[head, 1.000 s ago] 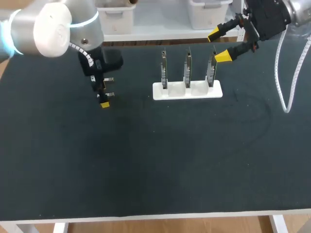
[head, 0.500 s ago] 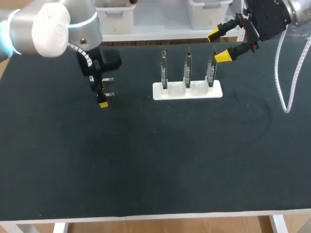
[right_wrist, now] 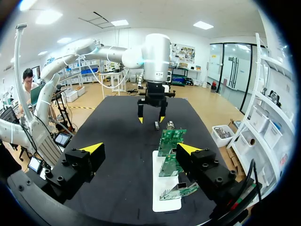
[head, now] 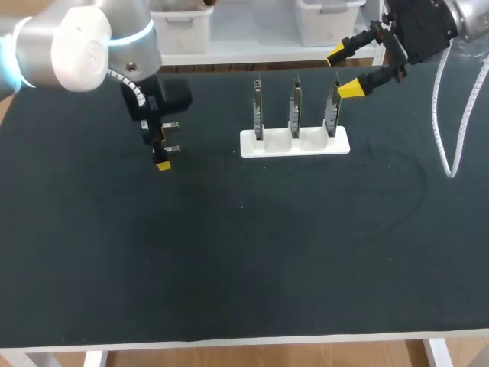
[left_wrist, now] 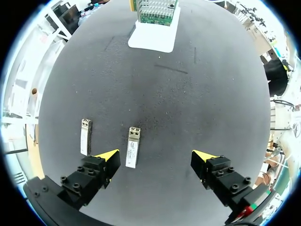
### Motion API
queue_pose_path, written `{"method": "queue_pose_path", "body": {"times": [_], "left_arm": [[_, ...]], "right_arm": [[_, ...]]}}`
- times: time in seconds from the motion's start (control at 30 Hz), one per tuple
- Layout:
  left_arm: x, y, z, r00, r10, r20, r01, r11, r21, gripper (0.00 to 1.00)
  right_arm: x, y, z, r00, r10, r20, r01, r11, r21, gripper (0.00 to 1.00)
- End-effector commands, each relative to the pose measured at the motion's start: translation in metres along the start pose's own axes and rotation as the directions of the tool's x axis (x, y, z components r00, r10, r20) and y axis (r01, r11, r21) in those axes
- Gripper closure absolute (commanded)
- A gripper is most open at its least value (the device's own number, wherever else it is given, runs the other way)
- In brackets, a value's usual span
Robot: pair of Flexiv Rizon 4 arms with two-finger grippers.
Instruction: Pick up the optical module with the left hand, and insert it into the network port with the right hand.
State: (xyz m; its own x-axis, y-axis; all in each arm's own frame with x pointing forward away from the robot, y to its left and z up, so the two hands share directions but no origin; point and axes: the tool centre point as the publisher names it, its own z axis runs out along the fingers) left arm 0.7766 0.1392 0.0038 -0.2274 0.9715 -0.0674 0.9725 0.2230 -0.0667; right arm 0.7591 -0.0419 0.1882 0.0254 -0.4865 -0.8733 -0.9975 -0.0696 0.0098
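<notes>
Head view: left gripper low over the mat, well left of the white stand with its three upright boards. Right gripper spread wide and empty by the rightmost board. Left wrist view: fingers apart, holding nothing. Optical module flat on the mat between them, just beside one tip; second module outside that finger. Right wrist view: fingers apart, boards just ahead. Looks like step one: no grasp yet, with pick, handover and insertion all left.
</notes>
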Motion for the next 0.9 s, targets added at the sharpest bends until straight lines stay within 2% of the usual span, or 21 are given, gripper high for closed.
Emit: {"method": "queue_pose_path", "body": {"times": [0.03,0.9], "left_arm": [[-0.0024,0.0040,0.0020,1.000,0.006,-0.005,-0.006,1.000,0.012,0.00],[-0.0019,0.0040,0.0039,1.000,-0.010,0.009,0.009,0.999,0.035,0.00]], "right_arm": [[-0.0004,0.0014,-0.0002,1.000,0.000,-0.001,0.000,1.000,0.003,0.00],[-0.0004,0.0014,-0.0002,1.000,0.000,-0.001,0.000,1.000,0.003,0.00]]}}
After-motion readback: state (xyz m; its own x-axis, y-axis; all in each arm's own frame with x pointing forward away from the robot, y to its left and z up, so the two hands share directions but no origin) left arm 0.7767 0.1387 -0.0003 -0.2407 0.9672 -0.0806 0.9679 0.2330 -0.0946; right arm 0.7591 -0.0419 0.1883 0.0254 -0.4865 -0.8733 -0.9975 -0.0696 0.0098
